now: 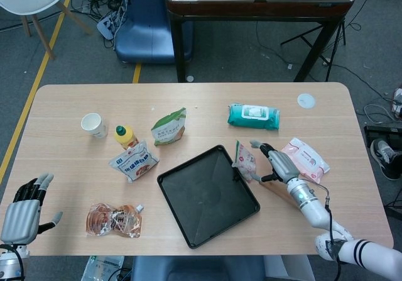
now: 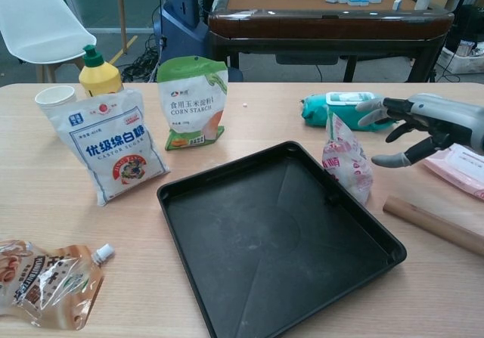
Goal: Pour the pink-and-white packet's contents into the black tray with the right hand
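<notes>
right robot hand (image 2: 412,130) spread wide, holding nothing, just right of upright pink-and-white packet (image 2: 345,164) beside black tray (image 2: 276,240) rim.

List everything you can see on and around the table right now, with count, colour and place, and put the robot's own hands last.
Black tray: 1, table centre.
Pink-and-white packet: 1, upright at the tray's right edge.
Wooden rolling pin: 1, brown, right of the tray.
Teal wipes pack: 1, behind the packet.
Pink wipes pack: 1, far right.
Corn starch bag: 1, green and white, behind the tray.
Sugar bag: 1, white and blue, left.
Yellow bottle: 1, green cap, behind the sugar bag.
Paper cup: 1, white, far left.
Spout pouch: 1, brownish, front left.
Right hand: fingers spread, beside the packet, holding nothing.
Left hand: fingers apart, over the table's front left corner.
</notes>
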